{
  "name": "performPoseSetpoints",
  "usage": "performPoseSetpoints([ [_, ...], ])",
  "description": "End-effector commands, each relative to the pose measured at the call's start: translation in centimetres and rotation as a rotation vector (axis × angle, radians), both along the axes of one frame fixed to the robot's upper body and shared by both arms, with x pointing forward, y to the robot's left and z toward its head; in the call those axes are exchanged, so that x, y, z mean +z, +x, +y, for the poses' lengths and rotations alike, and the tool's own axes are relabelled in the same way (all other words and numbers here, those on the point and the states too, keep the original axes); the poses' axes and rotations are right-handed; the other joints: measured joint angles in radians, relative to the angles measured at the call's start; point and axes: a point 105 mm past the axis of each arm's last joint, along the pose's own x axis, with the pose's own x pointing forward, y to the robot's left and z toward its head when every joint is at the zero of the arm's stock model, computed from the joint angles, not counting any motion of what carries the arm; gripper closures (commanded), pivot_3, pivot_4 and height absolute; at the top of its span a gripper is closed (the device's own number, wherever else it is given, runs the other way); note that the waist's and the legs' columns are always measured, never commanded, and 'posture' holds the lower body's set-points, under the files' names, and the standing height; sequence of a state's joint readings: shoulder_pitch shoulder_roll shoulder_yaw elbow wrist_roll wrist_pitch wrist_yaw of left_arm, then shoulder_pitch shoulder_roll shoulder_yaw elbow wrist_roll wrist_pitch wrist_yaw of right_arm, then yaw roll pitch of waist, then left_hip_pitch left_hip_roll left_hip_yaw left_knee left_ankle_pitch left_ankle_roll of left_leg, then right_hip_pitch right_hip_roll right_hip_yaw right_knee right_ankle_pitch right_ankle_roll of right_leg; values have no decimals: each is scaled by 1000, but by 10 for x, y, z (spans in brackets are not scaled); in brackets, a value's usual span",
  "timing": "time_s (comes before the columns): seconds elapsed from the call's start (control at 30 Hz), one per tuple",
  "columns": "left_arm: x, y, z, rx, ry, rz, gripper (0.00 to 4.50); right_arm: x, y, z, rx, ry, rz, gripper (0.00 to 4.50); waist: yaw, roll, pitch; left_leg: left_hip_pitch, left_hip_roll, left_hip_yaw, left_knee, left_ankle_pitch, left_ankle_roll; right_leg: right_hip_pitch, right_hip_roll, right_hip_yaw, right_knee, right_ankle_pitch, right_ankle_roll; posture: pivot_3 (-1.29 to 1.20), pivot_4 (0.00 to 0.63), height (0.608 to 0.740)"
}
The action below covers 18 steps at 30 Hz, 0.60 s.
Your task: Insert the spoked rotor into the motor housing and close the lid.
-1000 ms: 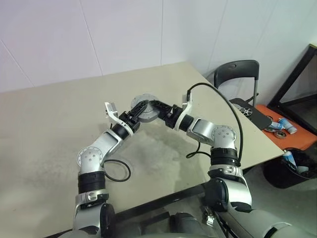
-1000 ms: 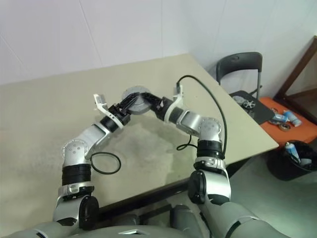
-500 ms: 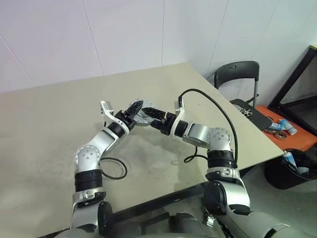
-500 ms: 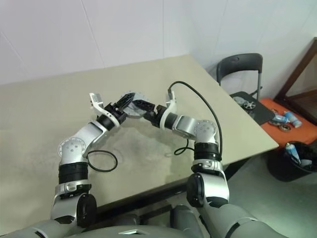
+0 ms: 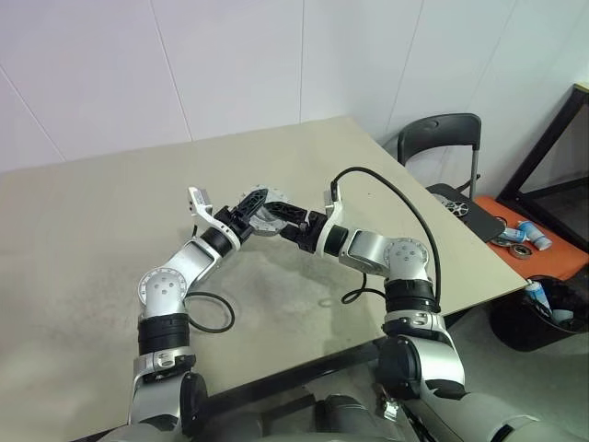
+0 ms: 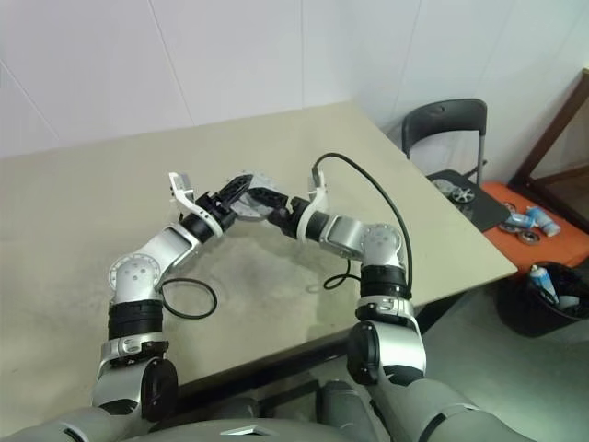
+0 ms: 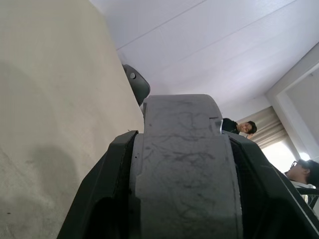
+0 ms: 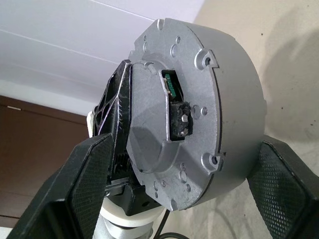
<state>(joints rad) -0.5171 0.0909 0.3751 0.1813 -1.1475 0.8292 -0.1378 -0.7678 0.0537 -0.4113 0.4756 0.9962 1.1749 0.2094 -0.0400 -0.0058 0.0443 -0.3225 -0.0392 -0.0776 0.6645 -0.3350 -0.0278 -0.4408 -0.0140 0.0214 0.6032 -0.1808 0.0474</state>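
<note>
A round grey motor housing (image 8: 189,119) hangs above the middle of the table (image 5: 83,239). My left gripper (image 5: 247,206) is shut on it, with its black fingers (image 7: 112,194) pressed on its two flat faces. In the right wrist view the housing shows its flat back, with mounting ears and a small dark connector. My right gripper (image 8: 182,149) faces that back from the right and is open, its pads wide apart on either side and clear of the metal. A round spoked part, likely the rotor, is on the black seat beside the table.
A black cable loop (image 5: 213,313) lies on the table near my left arm. Off the table's right edge stand a black chair (image 5: 442,138), a black seat with small round metal parts (image 5: 457,204), an orange surface (image 5: 543,253) and a bin (image 5: 538,313). Two people (image 7: 244,127) show in the background.
The right gripper's fingers have spread away from the housing, which now rests in the left gripper alone. The head view has hardly shifted. Both hands have stayed roughly where they were.
</note>
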Motion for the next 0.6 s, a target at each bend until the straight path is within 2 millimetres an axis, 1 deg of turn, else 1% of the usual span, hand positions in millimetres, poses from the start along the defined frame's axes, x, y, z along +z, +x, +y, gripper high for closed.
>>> performPoseSetpoints([
  [0.03, 27, 11, 26, 95, 5, -77, 2352, 34, 3, -6, -9, 124, -91, 407, -1, 0, 0, 0, 0, 0, 0, 0, 0, 0, 0, 0, 0, 0, 0, 0, 0, 740],
  [0.07, 30, 13, 31, 111, 2, -83, 2352, 35, 3, -9, -6, 142, -93, 407, -2, 0, 0, 0, 0, 0, 0, 0, 0, 0, 0, 0, 0, 0, 0, 0, 0, 740],
  [0.13, 37, 15, 41, 143, -1, -105, 2352, 38, 4, -19, -14, 180, -89, 407, -2, 0, 0, 0, 0, 0, 0, 0, 0, 0, 0, 0, 0, 0, 0, 0, 0, 740],
  [0.2, 45, 17, 52, 180, -15, -124, 2352, 34, 7, -33, -41, 174, -81, 407, -2, 0, 0, 0, 0, 0, 0, 0, 0, 0, 0, 0, 0, 0, 0, 0, 0, 740],
  [0.23, 47, 17, 55, 189, -20, -129, 2352, 32, 8, -37, -48, 169, -78, 407, -1, 0, 0, 0, 0, 0, 0, 0, 0, 0, 0, 0, 0, 0, 0, 0, 0, 740],
  [0.3, 54, 16, 68, 229, -6, -149, 2352, 21, 12, -50, -85, 124, -60, 407, -1, 0, 0, 0, 0, 0, 0, 0, 0, 0, 0, 0, -1, 0, 0, 0, 0, 740],
  [0.33, 56, 15, 75, 253, 15, -157, 2352, 19, 13, -53, -93, 108, -55, 407, -1, 0, 0, 0, 0, 0, 0, 0, 0, 0, 0, 0, -1, 0, 0, 0, 0, 740],
  [0.4, 58, 12, 87, 289, 57, -168, 2352, 18, 13, -55, -94, 99, -56, 407, -2, 0, 0, 0, 0, 0, 0, 0, 0, 0, 0, 0, -1, 0, 0, 0, 0, 740],
  [0.5, 57, 3, 118, 365, 136, -167, 2352, 20, 13, -50, -84, 101, -65, 407, -7, 0, 0, 0, 1, 1, -1, 0, 0, 0, 0, 1, -1, 0, 0, 0, 0, 740],
  [0.6, 55, -6, 149, 429, 214, -155, 2352, 17, 13, -43, -79, 93, -60, 407, -8, 0, 0, 1, 2, 1, -1, 0, 0, -1, 1, 1, 0, 0, 0, 0, 0, 740],
])
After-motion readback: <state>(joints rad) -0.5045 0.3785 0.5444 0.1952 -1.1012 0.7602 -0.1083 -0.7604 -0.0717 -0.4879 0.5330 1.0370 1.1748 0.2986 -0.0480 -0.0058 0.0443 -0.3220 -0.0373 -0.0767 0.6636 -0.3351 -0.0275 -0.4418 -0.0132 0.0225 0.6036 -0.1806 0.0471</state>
